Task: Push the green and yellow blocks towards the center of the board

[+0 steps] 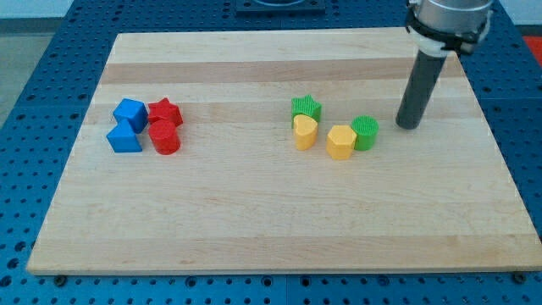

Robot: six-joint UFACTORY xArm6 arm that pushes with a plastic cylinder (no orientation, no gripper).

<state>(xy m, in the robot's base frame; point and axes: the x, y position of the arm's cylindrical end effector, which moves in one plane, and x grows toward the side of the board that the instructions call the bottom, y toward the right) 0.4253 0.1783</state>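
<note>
Loosely clustered green blocks [306, 108] and yellow blocks [305, 133] sit near my tip [409, 126].

Wooden board [279, 229] on a blue perforated table [51, 51]. My tip [409, 126] rests just right of the green cylinder [365, 132], which touches the yellow hexagonal block [340, 141]. Green star block [306, 108] touches yellow heart-shaped block [305, 132]. Blue blocks [127, 125] and red blocks [165, 125] cluster at the view's left.

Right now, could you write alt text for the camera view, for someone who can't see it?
My tip rests on a wooden board, just right of a cluster of a green star, yellow heart, yellow hexagon and green cylinder. Two blue blocks and two red blocks sit at the view's left.
</note>
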